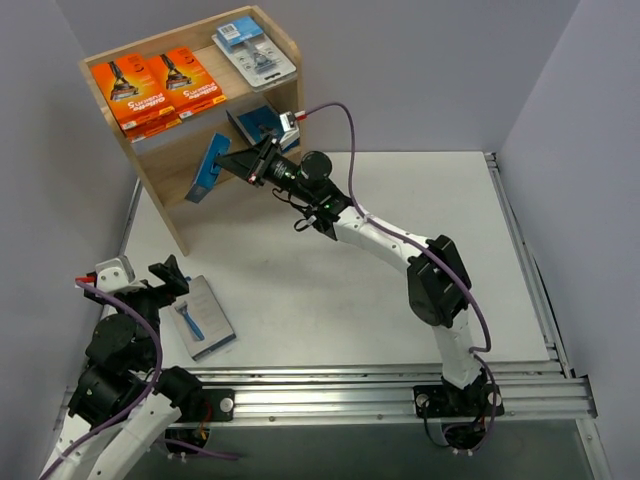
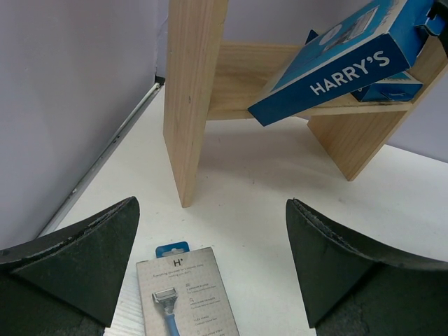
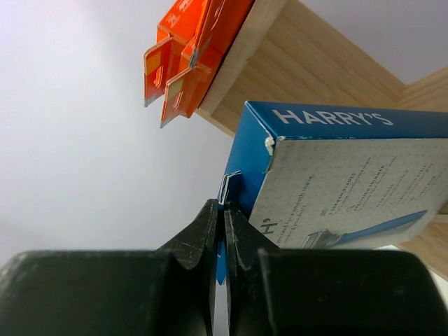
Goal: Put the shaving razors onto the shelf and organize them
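Note:
The wooden shelf (image 1: pixel 150 150) stands at the back left. Three orange razor boxes (image 1: pixel 160 88) and a clear blister pack (image 1: pixel 255 52) lie on its top tier. A blue box (image 1: pixel 258 122) rests on the lower tier. My right gripper (image 1: pixel 248 166) is shut on the hang tab of a grey-and-blue Harry's box (image 1: pixel 208 170), held tilted at the lower tier's front; it shows in the right wrist view (image 3: pixel 336 182) and left wrist view (image 2: pixel 343 59). Another grey-and-blue box (image 1: pixel 205 318) lies flat on the table. My left gripper (image 1: pixel 165 280) is open above it (image 2: pixel 185 290).
Grey walls close in on the left, back and right. A metal rail (image 1: pixel 400 385) runs along the near edge by the arm bases. White table surface (image 1: pixel 400 220) lies right of the shelf.

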